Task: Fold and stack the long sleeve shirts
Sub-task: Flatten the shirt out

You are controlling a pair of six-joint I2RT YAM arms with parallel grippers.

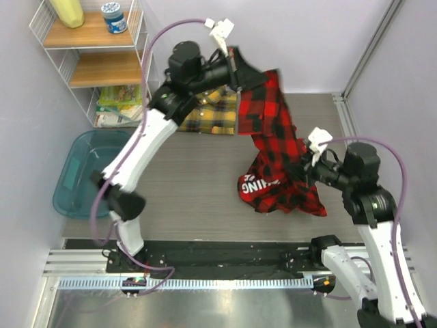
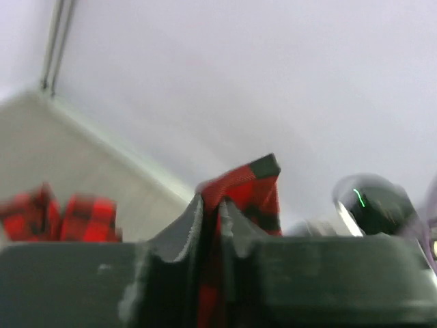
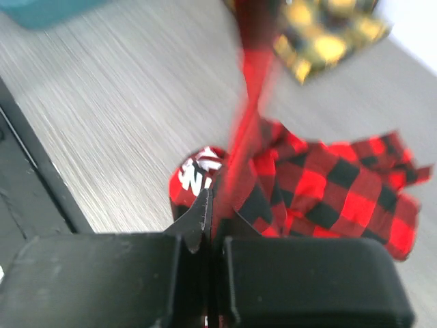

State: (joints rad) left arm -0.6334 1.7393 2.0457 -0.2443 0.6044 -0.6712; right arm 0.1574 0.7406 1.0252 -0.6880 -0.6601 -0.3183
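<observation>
The red-and-black check shirt [image 1: 273, 130] hangs between my two grippers, its lower part bunched on the table with white lettering [image 1: 258, 183] showing. My left gripper [image 1: 239, 76] is shut on its upper edge, held high at the back; red cloth [image 2: 239, 191] sticks up between its fingers. My right gripper [image 1: 304, 164] is shut on the shirt's right side; cloth [image 3: 328, 184] lies past its fingers. The yellow-and-black check shirt [image 1: 208, 117] lies folded at the back of the table, behind the left arm; it also shows in the right wrist view [image 3: 328, 34].
A teal plastic bin [image 1: 85, 171] sits on the table at the left. A wire shelf [image 1: 95, 48] with a blue-lidded jar [image 1: 114, 17] and packets stands at the back left. White walls close the back and right.
</observation>
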